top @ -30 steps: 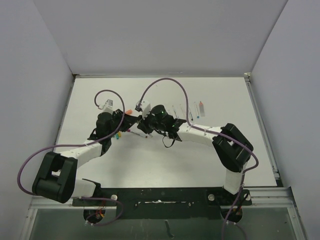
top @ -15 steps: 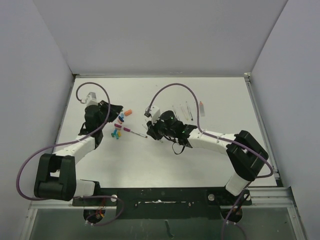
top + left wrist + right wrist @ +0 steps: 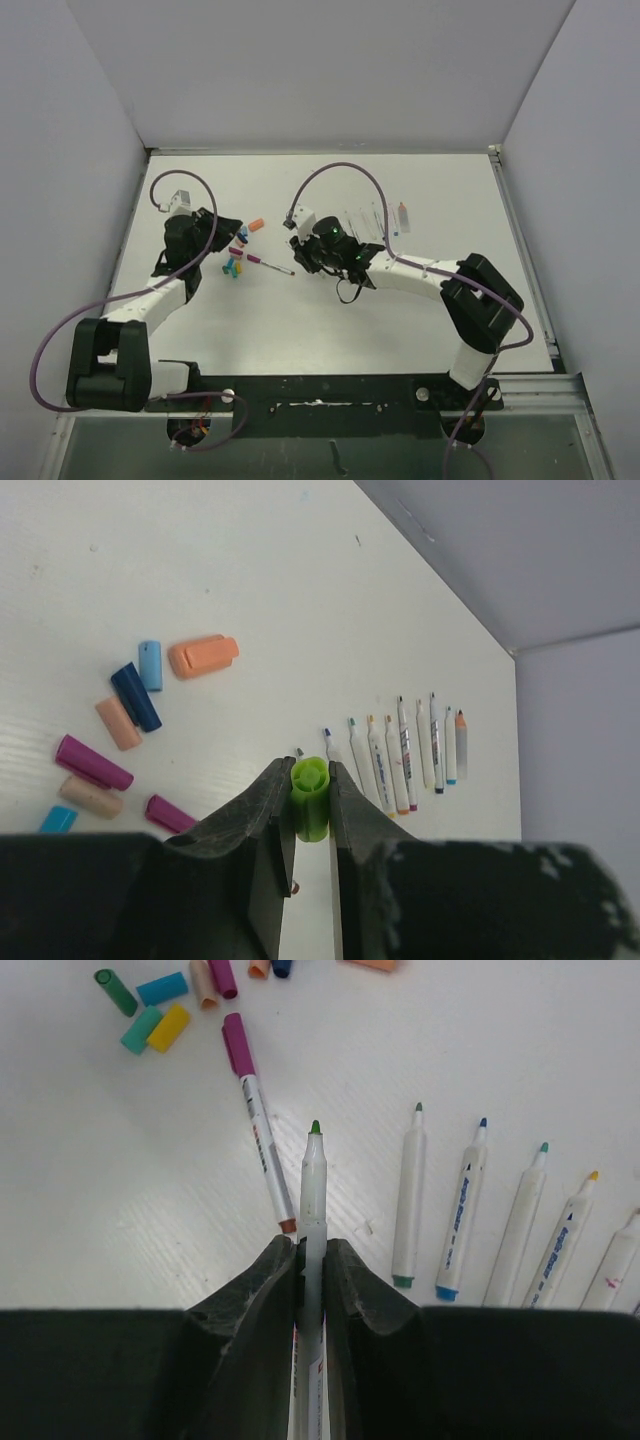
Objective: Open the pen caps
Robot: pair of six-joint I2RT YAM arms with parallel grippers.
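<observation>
Arms have parted: left pincer (image 3: 310,772) clamps the green cap (image 3: 311,815), right pincer (image 3: 312,1247) the bared pen (image 3: 314,1180), whose dipping tip might smear the tabletop (image 3: 120,1170).

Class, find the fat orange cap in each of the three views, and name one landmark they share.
Top external: fat orange cap left of centre, at the far end of the cap cluster.
Left wrist: upper left.
Right wrist: cropped at the top edge.
Shared landmark: row of uncapped pens.
</observation>
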